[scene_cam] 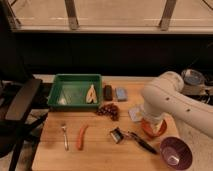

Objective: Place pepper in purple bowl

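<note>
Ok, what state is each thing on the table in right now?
pepper: lying flat on the table, untouched
purple bowl: upright, empty
orange bowl: upright, partly hidden by the arm
green tray: upright, holding a pale item
gripper: open, holding nothing, over the orange bowl

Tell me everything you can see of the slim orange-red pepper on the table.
The slim, slightly curved orange-red pepper lies flat on the light wooden table, near its front edge, running roughly front to back. Its skin looks smooth, and no stem can be made out. A silver fork lies beside it, apart, on the side away from the arm. Only the tabletop touches it. The robot's gripper is well away from it, high over the orange bowl.
</note>
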Motion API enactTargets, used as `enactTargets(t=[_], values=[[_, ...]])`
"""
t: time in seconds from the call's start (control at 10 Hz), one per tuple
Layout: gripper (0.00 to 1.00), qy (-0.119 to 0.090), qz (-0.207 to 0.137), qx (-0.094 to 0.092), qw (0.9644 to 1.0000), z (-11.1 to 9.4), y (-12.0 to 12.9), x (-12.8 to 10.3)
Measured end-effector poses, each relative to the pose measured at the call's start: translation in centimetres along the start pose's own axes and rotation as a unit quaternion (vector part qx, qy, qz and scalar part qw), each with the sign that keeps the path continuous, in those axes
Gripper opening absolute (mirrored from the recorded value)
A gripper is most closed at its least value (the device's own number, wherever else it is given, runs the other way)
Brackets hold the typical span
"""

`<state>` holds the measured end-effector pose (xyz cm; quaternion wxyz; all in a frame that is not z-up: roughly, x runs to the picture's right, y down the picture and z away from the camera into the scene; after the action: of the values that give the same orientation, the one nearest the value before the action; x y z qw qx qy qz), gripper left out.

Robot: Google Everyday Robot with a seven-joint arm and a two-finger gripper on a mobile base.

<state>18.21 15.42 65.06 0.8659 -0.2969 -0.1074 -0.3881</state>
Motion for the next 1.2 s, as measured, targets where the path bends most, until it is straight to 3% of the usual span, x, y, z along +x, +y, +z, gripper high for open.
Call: enactTargets(t=[0.2, 0.4, 0.7, 0.9, 1.2], values=[[0.65, -0.006, -0.02, -0.012, 0.9997, 0.5, -3.6, 0.7], [0.65, -0.016, -0.043, -0.008, 0.9989, 0.4, -7.1, 0.0], [0.65, -0.035, -0.088, 0.025, 0.9952, -0.6, -12.2, -3.0], [0.65, -0.054, -0.126, 0.07, 0.9881, -1.3, -15.9, -6.5], [0.65, -0.056, -0.128, 0.074, 0.9874, -1.3, -16.1, -6.8]])
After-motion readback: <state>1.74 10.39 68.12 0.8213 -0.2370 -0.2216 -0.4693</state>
